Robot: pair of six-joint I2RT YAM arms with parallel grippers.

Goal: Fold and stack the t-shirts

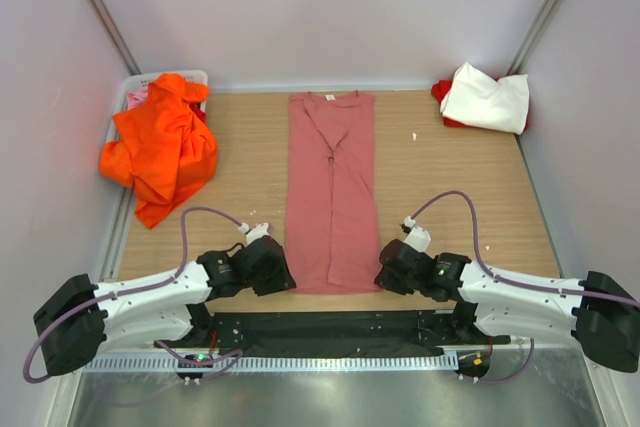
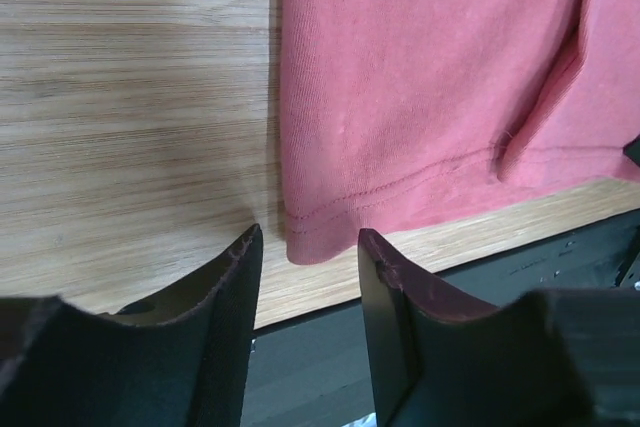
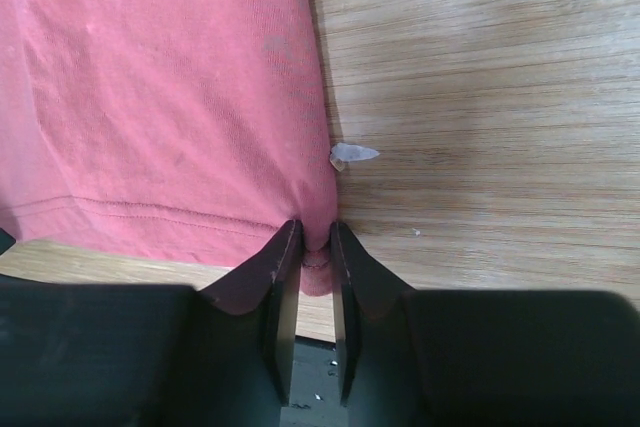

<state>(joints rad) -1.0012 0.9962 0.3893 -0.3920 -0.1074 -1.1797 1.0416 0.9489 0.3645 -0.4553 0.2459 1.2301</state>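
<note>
A dusty salmon-pink t-shirt (image 1: pixel 330 197) lies folded into a long narrow strip down the middle of the table, collar at the far end. My left gripper (image 1: pixel 288 280) sits at its near left corner. In the left wrist view that gripper (image 2: pixel 310 239) is open, and the hem corner (image 2: pixel 305 245) lies just ahead of the gap, not pinched. My right gripper (image 1: pixel 384 275) is at the near right corner. In the right wrist view that gripper (image 3: pixel 316 232) is shut on the hem corner (image 3: pixel 320 257). An orange t-shirt (image 1: pixel 165 147) lies crumpled at the far left. A white t-shirt (image 1: pixel 487 97) rests on a red one (image 1: pixel 440 92) at the far right.
A white bin (image 1: pixel 195 77) stands behind the orange shirt, with lighter pink cloth (image 1: pixel 135 99) in it. A small white scrap (image 3: pixel 352 155) lies on the wood beside the shirt's right edge. A black strip (image 1: pixel 330 327) runs along the near table edge. Walls close in on three sides.
</note>
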